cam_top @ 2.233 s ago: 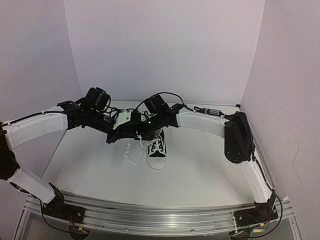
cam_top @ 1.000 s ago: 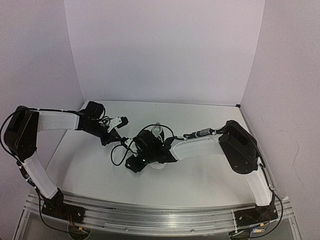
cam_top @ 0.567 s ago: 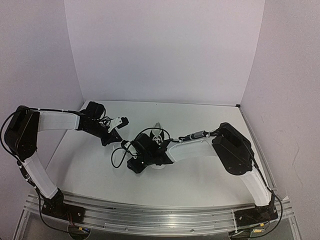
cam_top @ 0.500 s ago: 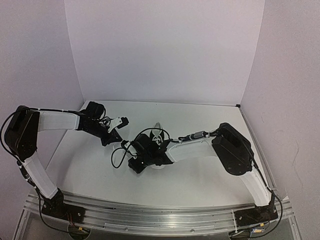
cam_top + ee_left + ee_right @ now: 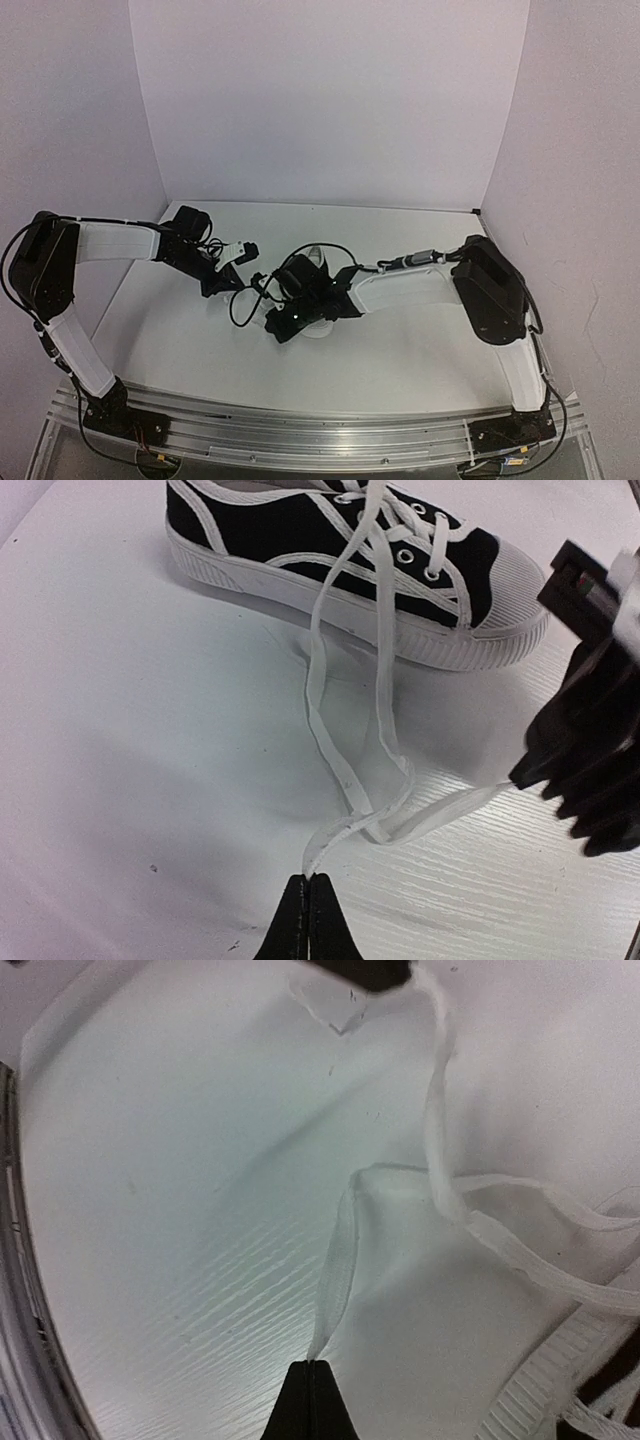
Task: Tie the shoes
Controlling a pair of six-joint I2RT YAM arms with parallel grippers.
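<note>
The shoe (image 5: 330, 540) is a small black canvas sneaker with a white sole and toe cap; in the top view it (image 5: 318, 328) lies mostly hidden under my right arm. Its white laces (image 5: 350, 770) trail loosely over the table toward both grippers. My left gripper (image 5: 308, 878) is shut on the end of one lace strand, left of the shoe (image 5: 248, 252). My right gripper (image 5: 313, 1362) is shut on the end of another lace strand (image 5: 338, 1260), near the toe side (image 5: 277, 330). It also appears as a black block (image 5: 590, 760) in the left wrist view.
The shoe stands on a white table (image 5: 400, 360) enclosed by white walls (image 5: 320, 100). A black cable loop (image 5: 240, 308) hangs by the grippers. The table's edge (image 5: 25, 1290) runs down the left of the right wrist view. The mounting rail (image 5: 300, 430) lies along the near edge.
My right gripper has closed onto a lace strand; it was open a second ago. The right arm moved well down. The left gripper stayed shut on its lace and moved well down.
</note>
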